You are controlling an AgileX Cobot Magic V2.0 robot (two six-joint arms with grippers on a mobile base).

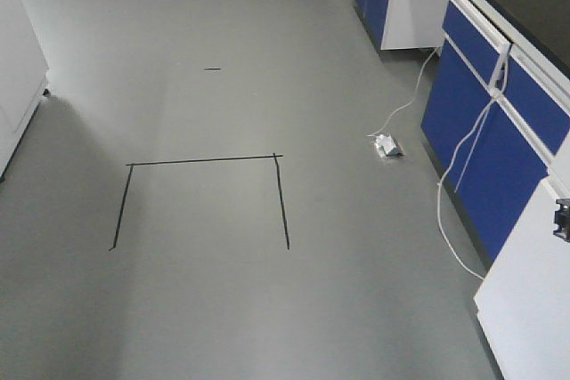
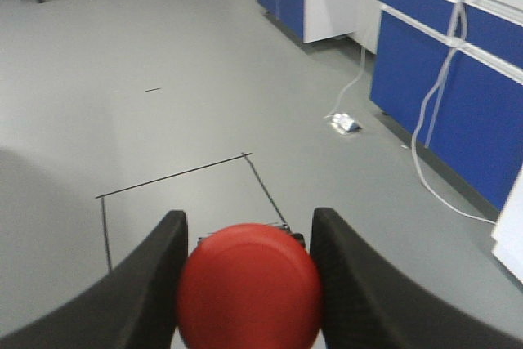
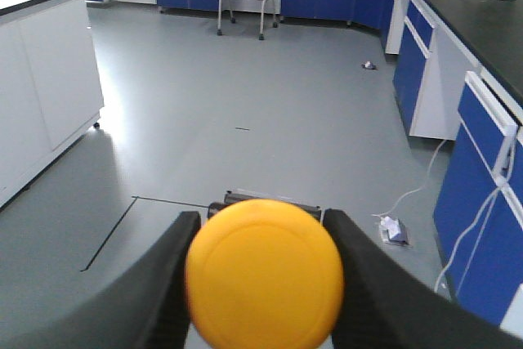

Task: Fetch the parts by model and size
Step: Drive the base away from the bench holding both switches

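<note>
2 switches are held up in the air, 1 per arm. The left fingers [image 2: 151, 279] are closed on the red switch [image 2: 248, 288]. Its mushroom cap is wedged between them and faces back toward the wrist, with the dark base only just showing beyond it. The right fingers [image 3: 364, 284] grip the yellow switch [image 3: 263, 271] the same way. Each part's long axis therefore runs along the fingers, cap rearward and base pointing outward.

Both loads hang over bare floor just short of the taped square [image 1: 205, 159], which lies ahead of both arms. Blue cabinets [image 1: 485, 131] stand to the right of that square, and a white unit [image 3: 45, 79] stands well to its left.

No likely drop-off spot shows except the taped square. I'd judge the next move to be a carry, then a base-first set-down. If the spot is on the cabinet side of the square, the right arm with the yellow switch is nearer.
</note>
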